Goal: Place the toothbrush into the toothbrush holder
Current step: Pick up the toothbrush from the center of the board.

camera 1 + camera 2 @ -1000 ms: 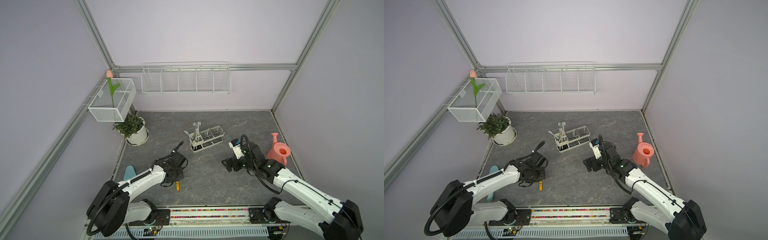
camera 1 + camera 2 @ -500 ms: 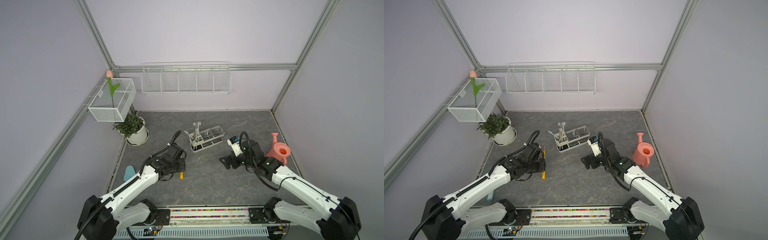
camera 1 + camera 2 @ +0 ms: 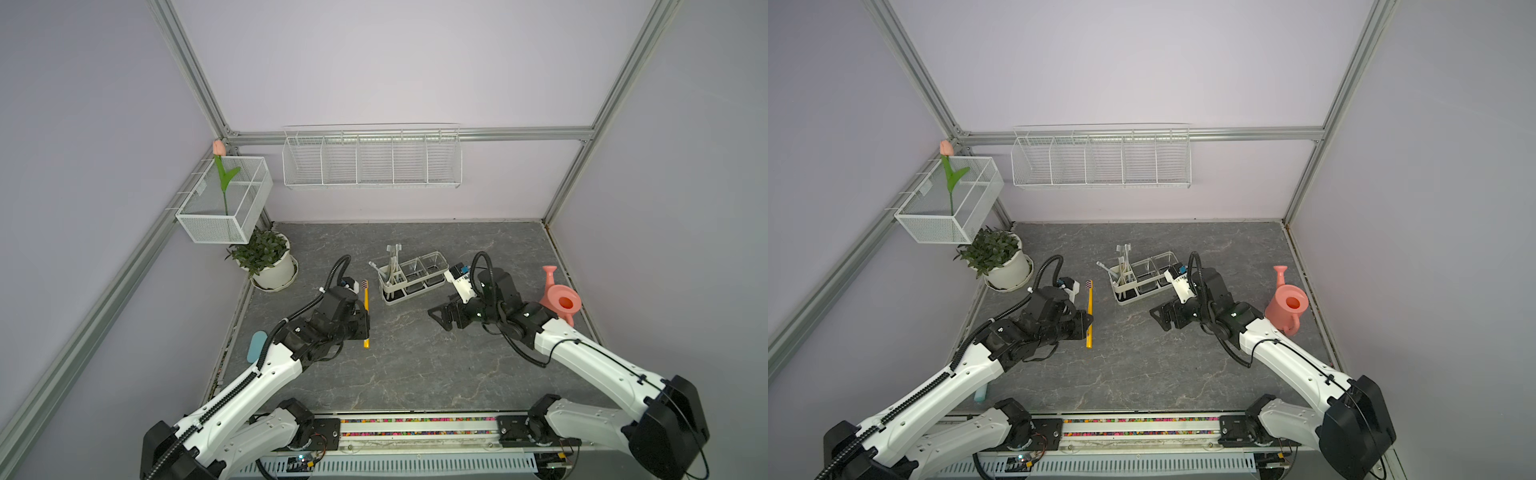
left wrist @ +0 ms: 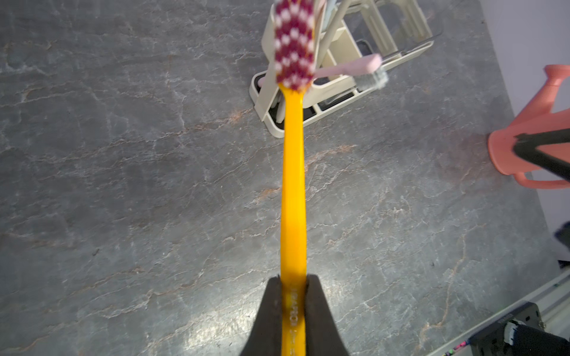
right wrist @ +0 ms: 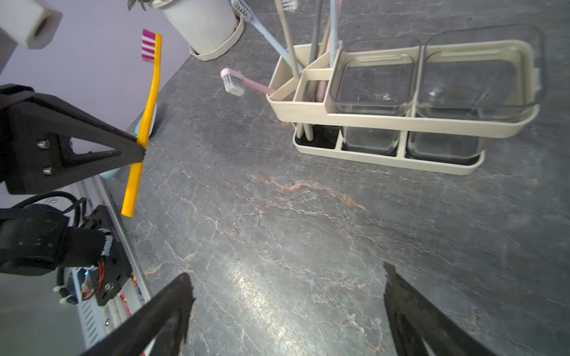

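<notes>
With the left end effector point(image 4: 293, 279) clenched on the yellow toothbrush point(image 4: 293, 172), held above the bench point(image 3: 415, 357) near the toothbrush holder point(image 5: 370, 120), the carrying step seems in hand; next, the handle end must come over a free section and go down; for now the right end effector point(image 5: 287, 274) is released.

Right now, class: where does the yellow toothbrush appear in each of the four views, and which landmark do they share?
In a top view: toothbrush left of centre, left of the toothbrush holder.
In a top view: toothbrush again left of centre.
Left wrist: toothbrush along the picture's middle, clamped in the left gripper jaws.
Right wrist: toothbrush upper left of the picture, in the same jaws.
Shared landmark: the cream toothbrush holder.
</notes>
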Motion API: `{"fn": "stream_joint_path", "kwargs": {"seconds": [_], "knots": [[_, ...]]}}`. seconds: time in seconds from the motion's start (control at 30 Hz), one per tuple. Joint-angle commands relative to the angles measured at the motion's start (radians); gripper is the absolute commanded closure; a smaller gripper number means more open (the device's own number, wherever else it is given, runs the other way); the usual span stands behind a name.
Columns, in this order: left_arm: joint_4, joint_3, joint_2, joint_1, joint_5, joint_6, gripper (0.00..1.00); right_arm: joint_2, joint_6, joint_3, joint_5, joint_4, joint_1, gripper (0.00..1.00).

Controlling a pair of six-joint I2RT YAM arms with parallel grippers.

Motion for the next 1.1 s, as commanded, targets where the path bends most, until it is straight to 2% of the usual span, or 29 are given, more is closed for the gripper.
{"fn": "stream_joint_path", "kwargs": {"seconds": [0.0, 0.2, 0.47, 0.77, 1.07], "knots": [[0.041, 0.021, -0.017, -0.003, 0.041, 0.038, 1.00, 0.046, 0.028, 0.034, -0.112, 0.090, -0.005, 0.02], [0.076, 0.042, -0.006, -0.007, 0.123, 0.078, 1.00, 0.126, 0.088, 0.060, -0.289, 0.223, -0.004, 0.01], [0.097, 0.063, -0.017, -0.023, 0.203, 0.146, 1.00, 0.155, 0.171, 0.082, -0.343, 0.363, 0.005, 0.00], [0.127, 0.073, 0.000, -0.031, 0.248, 0.160, 1.00, 0.227, 0.186, 0.147, -0.365, 0.383, 0.032, 0.02], [0.144, 0.074, 0.001, -0.037, 0.244, 0.165, 1.00, 0.312, 0.225, 0.209, -0.384, 0.414, 0.063, 0.20]]}}
